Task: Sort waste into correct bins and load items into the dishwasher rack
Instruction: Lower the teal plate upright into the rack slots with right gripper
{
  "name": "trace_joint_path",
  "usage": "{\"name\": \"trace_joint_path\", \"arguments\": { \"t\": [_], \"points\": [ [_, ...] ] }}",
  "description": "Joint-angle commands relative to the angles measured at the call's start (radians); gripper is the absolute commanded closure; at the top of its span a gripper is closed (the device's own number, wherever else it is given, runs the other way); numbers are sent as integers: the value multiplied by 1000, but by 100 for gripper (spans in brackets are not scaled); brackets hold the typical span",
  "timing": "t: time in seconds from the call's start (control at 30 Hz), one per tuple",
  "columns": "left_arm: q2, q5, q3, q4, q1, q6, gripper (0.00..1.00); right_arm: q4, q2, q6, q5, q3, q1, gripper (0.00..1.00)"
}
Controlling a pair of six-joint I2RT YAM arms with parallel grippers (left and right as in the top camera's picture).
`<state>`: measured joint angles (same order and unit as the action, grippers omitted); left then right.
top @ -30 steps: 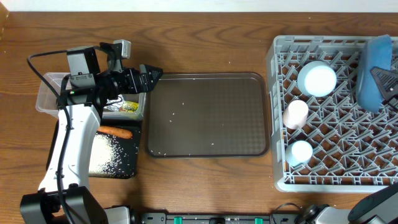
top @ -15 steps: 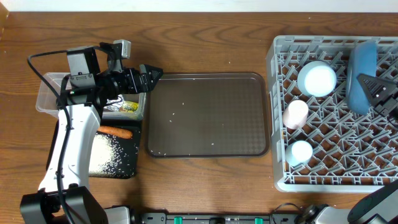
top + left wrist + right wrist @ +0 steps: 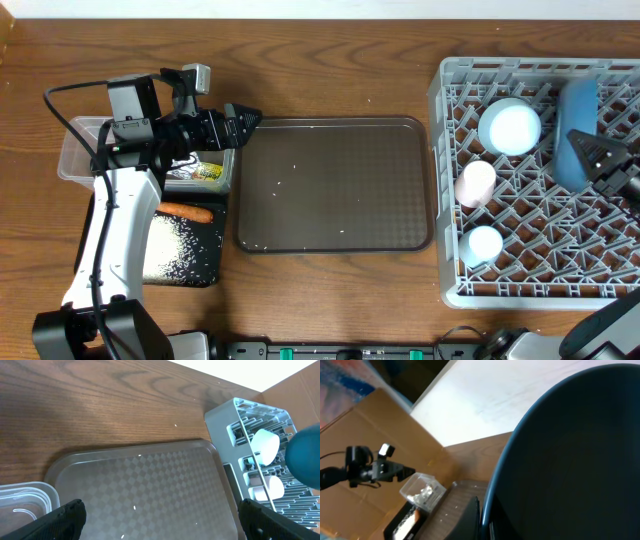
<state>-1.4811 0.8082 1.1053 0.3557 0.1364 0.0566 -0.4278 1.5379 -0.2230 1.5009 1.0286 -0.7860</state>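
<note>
The dishwasher rack (image 3: pixel 447 180) fills the right edge of the desk. The brown serving tray (image 3: pixel 335 185) lies at the desk's middle and carries only a few white grains.

The blue plate (image 3: pixel 578 105) is what has changed. One second ago it hung tilted over the rack's back right corner. Now it stands on its edge further inside the rack, just beside the white bowl (image 3: pixel 510 127). The right gripper (image 3: pixel 582 148) is closed tightly on its rim. I judge the plate is almost seated between the pegs, and it is still being lowered into place.

At the left edge of the desk are the clear tub (image 3: pixel 75 150) and the black tray (image 3: pixel 212 240), which holds rice and the carrot (image 3: pixel 185 211). The left gripper (image 3: pixel 245 118) hovers there with its jaws spread wide and nothing in them.

The pinkish cup (image 3: pixel 475 183) and the light blue cup (image 3: pixel 485 243) sit along the rack's left edge.
</note>
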Motion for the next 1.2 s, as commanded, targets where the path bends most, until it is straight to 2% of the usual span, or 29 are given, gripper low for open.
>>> {"name": "trace_joint_path", "arguments": {
  "t": [0.0, 0.13, 0.23, 0.33, 0.43, 0.47, 0.57, 1.17],
  "points": [
    [10, 2, -2, -2, 3, 9, 0, -17, 0, 17, -59, -6, -48, 99],
    [10, 2, -2, -2, 3, 9, 0, -52, 0, 170, -215, -6, -89, 99],
    [10, 2, -2, -2, 3, 9, 0, -66, 0, 205, -251, -6, -105, 99],
    [10, 2, -2, -2, 3, 9, 0, -39, 0, 208, -177, -6, -104, 99],
    [10, 2, -2, -2, 3, 9, 0, 38, 0, 214, -10, -6, -97, 99],
    [10, 2, -2, -2, 3, 9, 0, 78, 0, 231, 60, -6, -96, 99],
    [10, 2, -2, -2, 3, 9, 0, 138, -2, 362, 58, -5, -93, 99],
    [10, 2, -2, -2, 3, 9, 0, 139, -2, 365, 55, -5, 7, 99]
  ]
}}
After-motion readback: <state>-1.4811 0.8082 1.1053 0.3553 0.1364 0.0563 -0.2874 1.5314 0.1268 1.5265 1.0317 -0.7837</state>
